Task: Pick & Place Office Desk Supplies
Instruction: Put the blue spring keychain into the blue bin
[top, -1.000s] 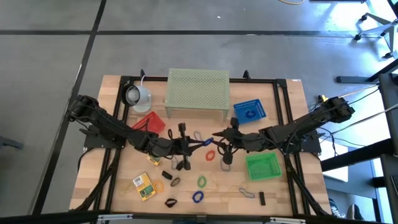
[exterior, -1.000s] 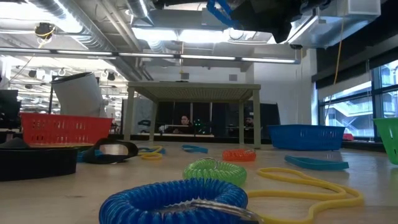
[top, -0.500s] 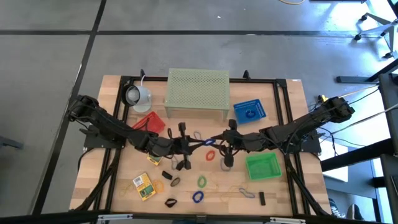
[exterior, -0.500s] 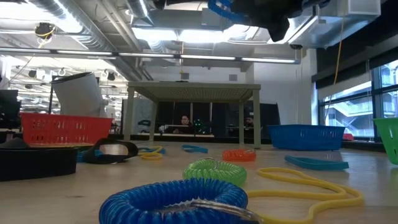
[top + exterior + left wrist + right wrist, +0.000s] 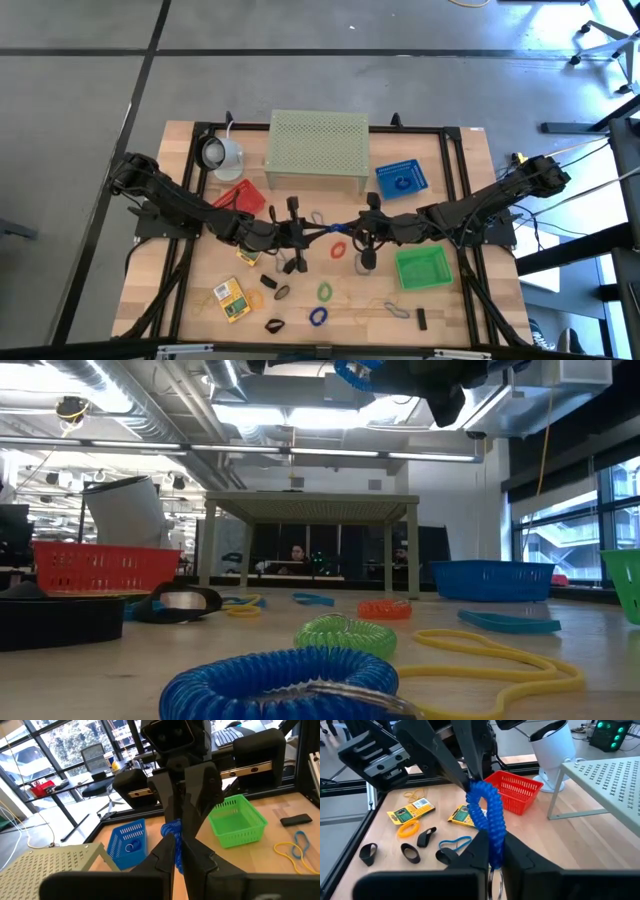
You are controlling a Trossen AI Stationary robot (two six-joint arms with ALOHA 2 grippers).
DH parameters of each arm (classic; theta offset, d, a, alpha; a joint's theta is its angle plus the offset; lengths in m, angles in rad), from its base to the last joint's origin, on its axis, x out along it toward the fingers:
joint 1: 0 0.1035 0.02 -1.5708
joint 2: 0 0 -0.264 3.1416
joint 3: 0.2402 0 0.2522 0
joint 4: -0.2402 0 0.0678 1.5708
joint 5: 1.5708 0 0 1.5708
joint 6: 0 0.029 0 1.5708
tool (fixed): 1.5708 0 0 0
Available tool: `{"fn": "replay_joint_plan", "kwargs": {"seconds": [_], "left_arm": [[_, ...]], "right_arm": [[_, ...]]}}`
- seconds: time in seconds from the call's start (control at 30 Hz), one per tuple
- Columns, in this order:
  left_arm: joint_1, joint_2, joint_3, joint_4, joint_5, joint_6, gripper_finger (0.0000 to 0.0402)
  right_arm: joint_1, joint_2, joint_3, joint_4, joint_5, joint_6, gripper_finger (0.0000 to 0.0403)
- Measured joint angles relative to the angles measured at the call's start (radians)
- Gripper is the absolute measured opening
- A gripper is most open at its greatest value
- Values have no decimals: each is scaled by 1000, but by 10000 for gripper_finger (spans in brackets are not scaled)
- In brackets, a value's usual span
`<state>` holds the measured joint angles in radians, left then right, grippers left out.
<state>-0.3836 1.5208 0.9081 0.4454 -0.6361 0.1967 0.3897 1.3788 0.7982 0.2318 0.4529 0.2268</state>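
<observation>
Blue coil first: you've got a blue spiral loop [image 5: 487, 822] strung in the air between both arms, above the middle of the desk [image 5: 470, 150]. Your left pincer [image 5: 470, 784] is clamped on one end of it, fingers together, as the right wrist view shows. Your right pincer [image 5: 491, 854] has its fingers pressed together on the other end, right where the coil drops between them. From overhead the loop shows as a short blue streak between the two pincers.

Under the arms, loose supplies lie on the wood. An orange loop [image 5: 339, 249] sits just under the hand-off point. Toward the near edge you see a green loop [image 5: 325, 292] and a second blue loop [image 5: 318, 316], with a yellow band [image 5: 500, 660] beside them. A yellow printed packet [image 5: 230, 298] lies near the near-left corner, and black clips [image 5: 415, 851] are scattered close to it.

Your bins: a red basket [image 5: 240, 197] left of centre, a blue basket [image 5: 401, 179] toward the far right with a blue loop already in it, and a green basket [image 5: 421, 268] on the right, beside the right arm. A pale green perforated stand [image 5: 318, 147] fills the far middle, and a white lamp [image 5: 220, 153] stands at the far-left corner.
</observation>
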Motion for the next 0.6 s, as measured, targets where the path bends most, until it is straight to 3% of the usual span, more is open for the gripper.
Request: {"fn": "replay_joint_plan", "kwargs": {"seconds": [0.23, 0.6], "left_arm": [[0, 2, 0, 1, 0, -3, 31], [-10, 21, 0, -7, -38, -27, 130]], "right_arm": [[0, 0, 0, 0, 3, 0, 14], [0, 0, 0, 0, 2, 0, 14]]}}
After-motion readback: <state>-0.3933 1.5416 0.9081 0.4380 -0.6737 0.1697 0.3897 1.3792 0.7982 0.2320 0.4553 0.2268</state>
